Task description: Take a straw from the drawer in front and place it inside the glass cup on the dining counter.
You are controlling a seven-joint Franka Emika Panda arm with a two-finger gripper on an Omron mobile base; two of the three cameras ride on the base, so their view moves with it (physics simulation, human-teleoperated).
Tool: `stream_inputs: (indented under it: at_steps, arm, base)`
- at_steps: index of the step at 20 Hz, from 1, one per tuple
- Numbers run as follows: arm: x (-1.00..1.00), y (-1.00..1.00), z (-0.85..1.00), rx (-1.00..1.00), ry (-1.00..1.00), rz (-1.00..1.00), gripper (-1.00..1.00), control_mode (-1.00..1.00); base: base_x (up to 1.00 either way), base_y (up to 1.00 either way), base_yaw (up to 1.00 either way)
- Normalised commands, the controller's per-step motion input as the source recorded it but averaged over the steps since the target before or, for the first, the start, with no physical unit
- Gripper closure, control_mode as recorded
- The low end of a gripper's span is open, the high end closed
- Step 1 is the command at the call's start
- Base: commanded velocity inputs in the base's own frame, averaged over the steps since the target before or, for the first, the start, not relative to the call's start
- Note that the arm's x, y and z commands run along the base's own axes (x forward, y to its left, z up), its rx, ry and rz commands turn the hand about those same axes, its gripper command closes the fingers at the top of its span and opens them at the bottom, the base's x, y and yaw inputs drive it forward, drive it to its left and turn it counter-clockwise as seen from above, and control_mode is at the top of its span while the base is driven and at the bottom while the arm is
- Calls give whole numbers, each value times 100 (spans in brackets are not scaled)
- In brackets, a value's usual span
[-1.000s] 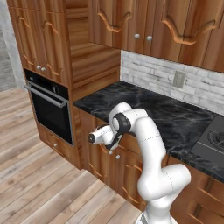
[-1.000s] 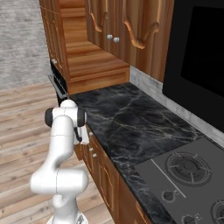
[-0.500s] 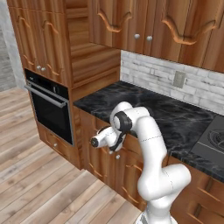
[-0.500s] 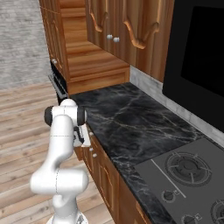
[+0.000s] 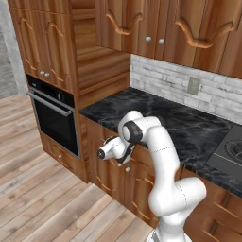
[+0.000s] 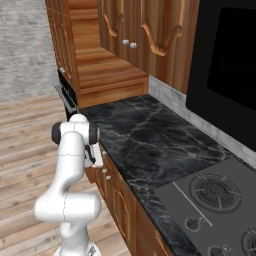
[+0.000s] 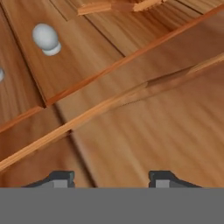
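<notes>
Reddish wood wall cabinets [image 5: 142, 28] hang over a black marble bench [image 5: 179, 127] backed by white brick [image 5: 165, 82]. At nine o'clock a built-in black oven [image 5: 53, 120]; pale plank floor [image 5: 42, 198] below; gas hob [image 6: 215, 200] at four o'clock.

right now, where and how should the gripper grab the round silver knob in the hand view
Take the knob by its round head, straight on from the front, a finger each side: it stands proud of the flat wood front. The open gripper aims beside it.
</notes>
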Motion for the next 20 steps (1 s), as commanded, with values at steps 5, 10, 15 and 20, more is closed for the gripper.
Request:
stream_inputs:
  at_steps: [5,10,15,20]
  arm:
    - [1,-14,0,0,-2,0,100,-100]
    - [0,-12,0,0,-1,0,100,-100]
    - [-26,-16,27,0,-14,0,100,-100]
    - [-35,-8,34,0,-17,0,100,-100]
  base:
    - [0,0,0]
    - [0,0,0]
    - [0,0,0]
    - [0,0,0]
